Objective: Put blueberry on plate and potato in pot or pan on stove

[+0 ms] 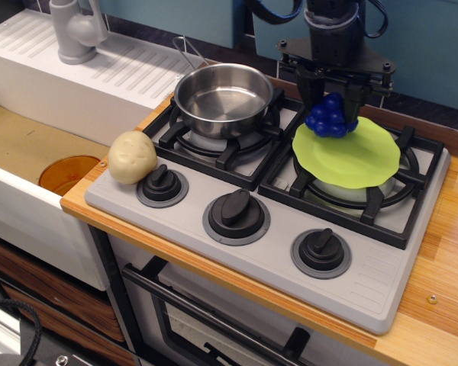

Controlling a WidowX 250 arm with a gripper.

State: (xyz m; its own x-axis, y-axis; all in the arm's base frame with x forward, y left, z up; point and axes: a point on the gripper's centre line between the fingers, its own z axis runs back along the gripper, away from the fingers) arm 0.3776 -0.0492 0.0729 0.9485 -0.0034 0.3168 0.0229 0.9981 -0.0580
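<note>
My gripper (334, 103) hangs from the top of the view, shut on the deep-blue blueberry (330, 116), which sits low over the back-left rim of the lime-green plate (355, 160). Whether the blueberry touches the plate I cannot tell. The plate lies on the right burner of the grey stove (282, 255). The shiny steel pot (224, 95) stands empty on the left burner. The beige potato (132, 157) rests on the stove's front-left corner, beside the left knob (162, 184).
An orange translucent disc (67, 174) lies in the sink at the left. A grey faucet (75, 30) stands on the white drainboard at the back left. Wooden countertop (443, 252) runs along the stove's right side.
</note>
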